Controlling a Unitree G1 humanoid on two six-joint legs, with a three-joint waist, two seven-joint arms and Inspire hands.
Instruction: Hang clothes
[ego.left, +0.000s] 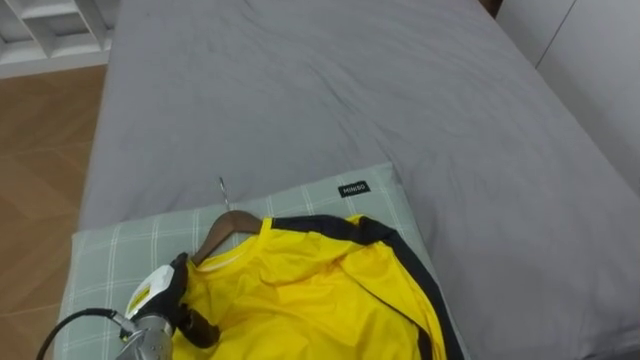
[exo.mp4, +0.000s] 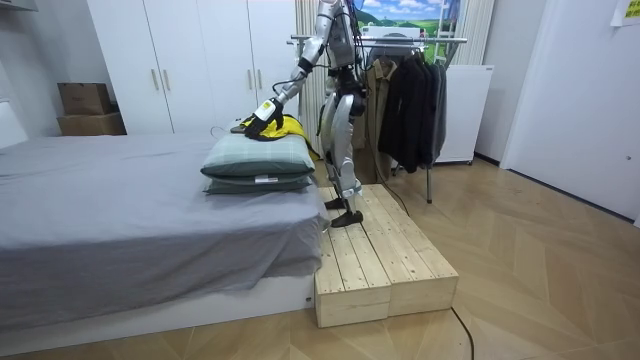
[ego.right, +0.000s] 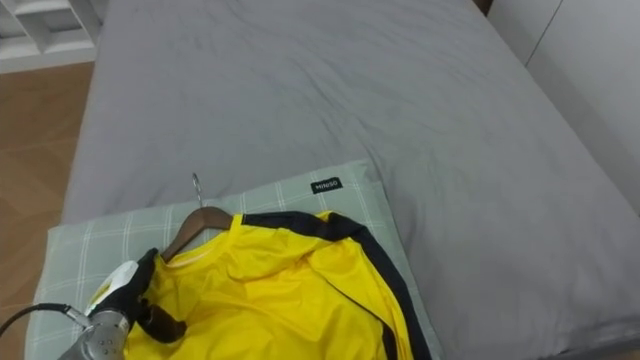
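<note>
The yellow shirt (ego.left: 310, 295) with dark trim lies crumpled on a green checked pillow (ego.left: 120, 250) at the near end of the bed (ego.left: 330, 90). Its collar is up toward the far end of the bed, and its body runs down and to the right, out of the eye view's lower edge. A wooden hanger (ego.left: 215, 237) sits in the collar. Its bare arm slants down to the left, and its metal hook (ego.left: 222, 188) points away across the grey sheet.

The left robot hand (ego.left: 160, 295) rests on the shirt's shoulder at that end of the hanger. Its fingers are not closed on anything.

In the room view the robot stands upright on a wooden platform (exo.mp4: 375, 255) against the side of the bed, one arm stretched out over two stacked pillows. Behind it is a clothes rack (exo.mp4: 400, 40) hung with dark coats (exo.mp4: 410, 100).
</note>
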